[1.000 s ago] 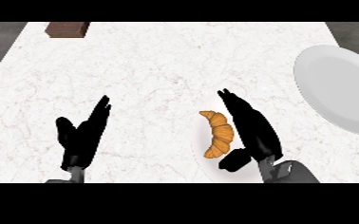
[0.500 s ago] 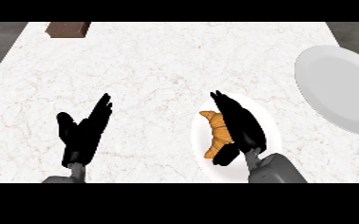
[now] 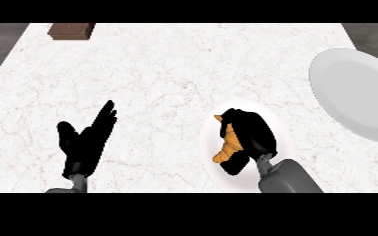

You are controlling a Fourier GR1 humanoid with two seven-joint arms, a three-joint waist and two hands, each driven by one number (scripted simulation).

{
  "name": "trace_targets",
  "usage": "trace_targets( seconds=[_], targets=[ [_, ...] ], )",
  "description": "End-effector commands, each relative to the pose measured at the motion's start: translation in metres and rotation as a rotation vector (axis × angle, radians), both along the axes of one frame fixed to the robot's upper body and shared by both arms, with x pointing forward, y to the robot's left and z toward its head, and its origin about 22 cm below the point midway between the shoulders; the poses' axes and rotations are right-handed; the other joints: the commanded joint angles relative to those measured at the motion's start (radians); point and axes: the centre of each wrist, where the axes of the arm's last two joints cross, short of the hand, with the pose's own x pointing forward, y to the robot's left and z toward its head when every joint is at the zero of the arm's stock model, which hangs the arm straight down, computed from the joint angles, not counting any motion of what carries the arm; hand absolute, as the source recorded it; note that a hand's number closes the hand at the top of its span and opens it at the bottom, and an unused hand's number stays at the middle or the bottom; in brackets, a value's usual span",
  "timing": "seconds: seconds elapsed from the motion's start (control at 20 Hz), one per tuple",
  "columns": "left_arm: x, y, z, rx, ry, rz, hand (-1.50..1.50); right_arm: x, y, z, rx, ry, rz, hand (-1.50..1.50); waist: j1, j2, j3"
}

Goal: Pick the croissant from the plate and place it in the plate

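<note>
An orange croissant (image 3: pixel 228 147) lies on a small white plate (image 3: pixel 210 139) near the counter's front, right of centre. My right hand (image 3: pixel 251 132) covers it from the right, fingers curled over its top and thumb under its lower end, hiding most of it. A larger white plate (image 3: pixel 347 92) sits at the counter's right edge, partly cut off by the view. My left hand (image 3: pixel 85 142) rests open at the lower left, fingers pointing up and away, holding nothing.
A brown rectangular block (image 3: pixel 71 30) lies at the far left corner of the white marble counter (image 3: pixel 177 75). The counter's dark edges show at the top corners.
My right hand has shifted onto the croissant and its fingers have curled round it. The small plate under the croissant has come more into view. The left hand has barely moved.
</note>
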Motion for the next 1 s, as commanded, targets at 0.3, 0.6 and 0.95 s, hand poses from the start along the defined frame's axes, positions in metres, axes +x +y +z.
trace_targets(
  seconds=[0.3, 0.6, 0.95],
  targets=[
    [-0.004, -0.002, -0.002, -0.004, 0.039, -0.017, 0.0, 0.056, -0.039, 0.033, 0.057, -0.212, -0.492, 1.5, 0.009, 0.021, -0.003],
    [-0.002, -0.001, 0.006, -0.001, -0.001, 0.002, 0.0, 0.091, -0.12, 0.073, -0.002, -0.34, -1.091, 1.5, 0.003, 0.055, -0.01],
    [0.004, -0.015, 0.014, 0.004, -0.021, -0.077, 0.0, 0.123, -0.173, 0.142, -0.079, -0.608, -1.563, 1.5, 0.088, 0.074, -0.011]
  ],
)
